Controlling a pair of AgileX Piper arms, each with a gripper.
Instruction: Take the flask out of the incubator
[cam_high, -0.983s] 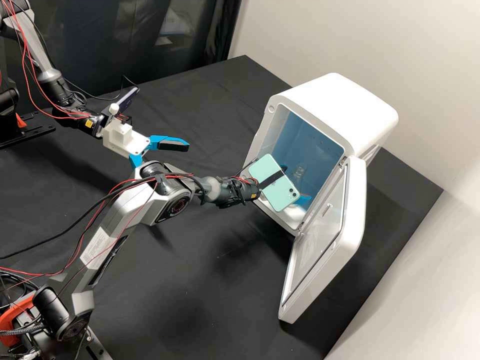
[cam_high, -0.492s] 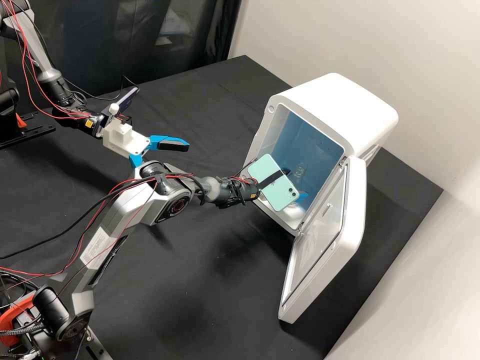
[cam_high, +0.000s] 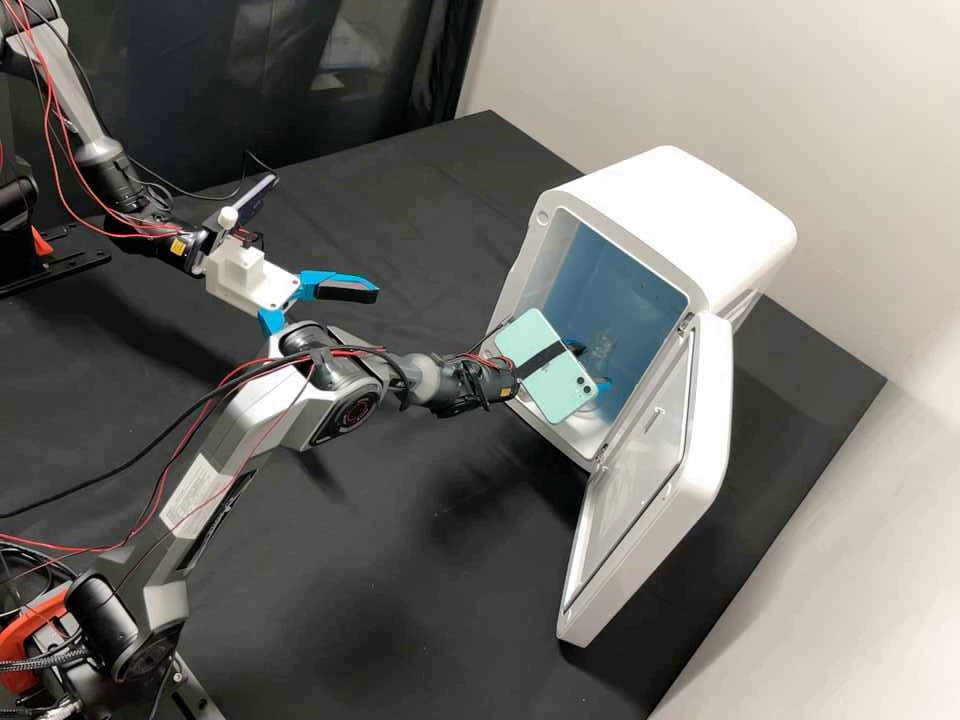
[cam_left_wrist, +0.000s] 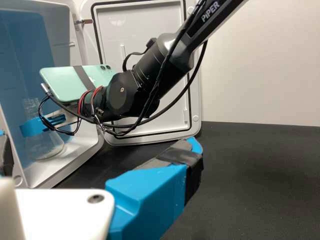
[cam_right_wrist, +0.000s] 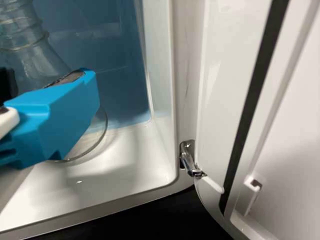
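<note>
The white incubator (cam_high: 680, 215) stands at the bench's right side with its door (cam_high: 650, 480) swung wide open and a blue chamber inside. A clear glass flask (cam_high: 600, 345) (cam_left_wrist: 42, 147) (cam_right_wrist: 25, 45) stands upright on the chamber floor. My right gripper (cam_high: 590, 378) (cam_left_wrist: 42, 125) is inside the chamber, right at the flask, with glass close against its blue side. A mint phone (cam_high: 545, 365) on that wrist hides most of it from above. My left gripper (cam_high: 305, 303) hangs open and empty above the bench, well left of the incubator, with one of its fingers (cam_left_wrist: 150, 195) close to its camera.
The open door (cam_left_wrist: 145, 70) stands upright on the chamber's right side, its hinge (cam_right_wrist: 189, 162) close to my right gripper. My right arm's elbow (cam_high: 330, 385) sits just below my left gripper. Cables trail at the bench's left edge. A wall rises behind the incubator.
My right gripper has kept still at the flask inside the chamber. The flask, the door and my left arm have kept still.
</note>
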